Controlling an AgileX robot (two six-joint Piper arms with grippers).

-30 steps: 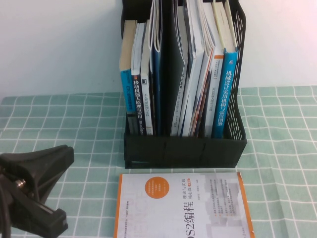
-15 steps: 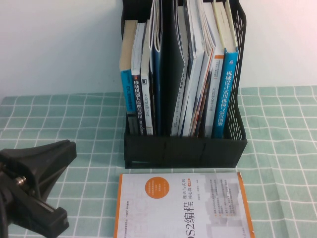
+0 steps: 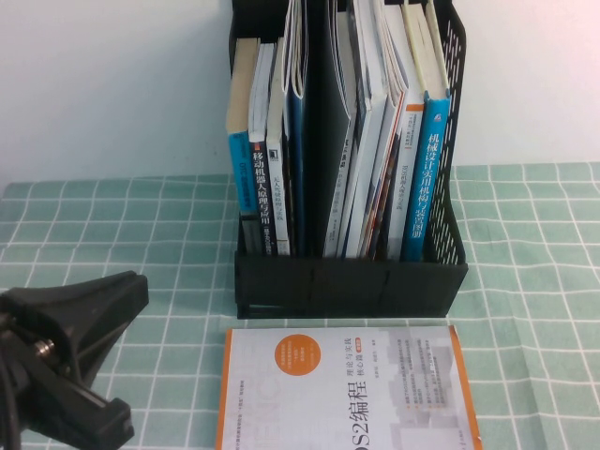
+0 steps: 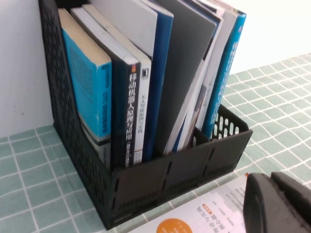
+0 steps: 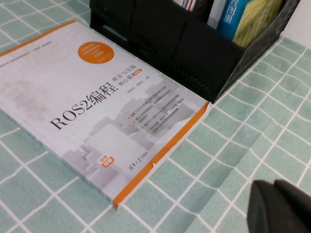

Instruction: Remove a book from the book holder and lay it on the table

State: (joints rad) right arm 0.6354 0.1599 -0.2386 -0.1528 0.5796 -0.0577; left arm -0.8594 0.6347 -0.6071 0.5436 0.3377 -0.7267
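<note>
On the green grid-patterned surface, directly in front of the black book holder, the white ROS2 book lies flat with its cover up. Its far edge runs parallel to the holder's low front wall and sits just beside it, while its long axis runs left to right along the holder's front, with the lower part cut off by the near edge of the high view. Orange stripes border both short sides, an orange circle sits near the top of the cover, and the black title runs along the short axis, reading sideways from the robot's side. Seen from the right wrist, the book rests fully on the cloth with one corner close to the holder's front corner. The holder stands upright, both compartments packed with upright books, among them a bright blue-spined book in the right compartment against the mesh side. The left pincer hangs high at the robot's left, well apart from the book and gripping nothing; whether its fingers are apart or together I cannot tell. The right pincer shows only as a dark edge in its own wrist view, off to the book's right above the cloth, and its state cannot be told either.
</note>
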